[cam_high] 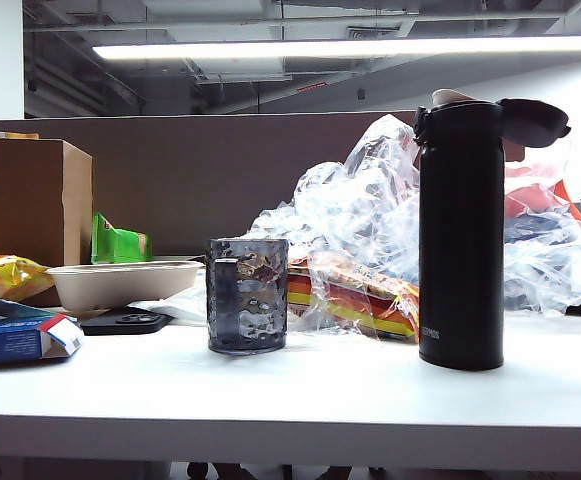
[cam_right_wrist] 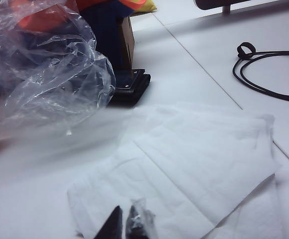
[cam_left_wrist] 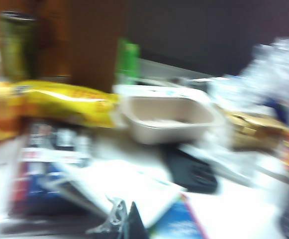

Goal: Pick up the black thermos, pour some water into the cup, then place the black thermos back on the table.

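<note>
Exterior: black thermos (cam_high: 461,235) stands upright at right of centre on the table (cam_high: 300,395), long axis vertical, flip lid hinged open and hanging toward the right edge of the frame, pale spout at the top left of the neck. Cup (cam_high: 247,295) stands upright left of it, well apart, mouth up. Neither arm shows in this frame. The thermos is on the right arm's side, so I judge the right arm the nearer one for the pick; the spout faces the cup side (handy for the pour).

Left wrist: heavy blur. Left gripper (cam_left_wrist: 123,224) shows at bottom centre, tips together, clenched on nothing. Ahead of it are the beige bowl (cam_left_wrist: 166,117), a yellow packet (cam_left_wrist: 67,102) and a blue box (cam_left_wrist: 45,184). Thermos doesn't appear here; part of the cup shows at the lower right edge.

Right wrist: right gripper (cam_right_wrist: 127,224) at bottom centre, fingers closed, empty, low over white paper towels (cam_right_wrist: 194,164). Crumpled clear plastic (cam_right_wrist: 49,79) at upper left, black cable (cam_right_wrist: 263,69) at upper right. Thermos isn't in this frame, so its bearing from the gripper can't be read here.
</note>
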You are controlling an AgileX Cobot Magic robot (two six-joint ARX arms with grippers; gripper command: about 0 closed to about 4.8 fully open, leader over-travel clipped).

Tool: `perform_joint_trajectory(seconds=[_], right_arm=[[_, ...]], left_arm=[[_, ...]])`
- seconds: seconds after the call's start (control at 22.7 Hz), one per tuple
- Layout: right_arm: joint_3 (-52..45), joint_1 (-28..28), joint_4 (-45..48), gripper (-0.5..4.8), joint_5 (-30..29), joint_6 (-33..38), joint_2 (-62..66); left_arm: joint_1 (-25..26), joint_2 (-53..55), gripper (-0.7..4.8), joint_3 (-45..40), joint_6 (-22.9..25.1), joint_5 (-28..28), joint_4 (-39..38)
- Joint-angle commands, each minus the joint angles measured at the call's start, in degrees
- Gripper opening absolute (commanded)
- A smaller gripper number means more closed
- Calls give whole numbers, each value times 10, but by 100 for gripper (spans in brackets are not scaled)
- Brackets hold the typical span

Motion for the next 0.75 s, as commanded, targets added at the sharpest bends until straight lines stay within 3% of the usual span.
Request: perform_joint_trajectory(seconds=[0.04, 0.75], right_arm=[[-2, 0, 2, 22, 0, 2, 0], [-2, 0, 1, 22, 0, 2, 0]], left_arm=[[-8, 1, 1, 0, 3, -40, 8], [-7, 1, 1, 0, 2, -38, 9]])
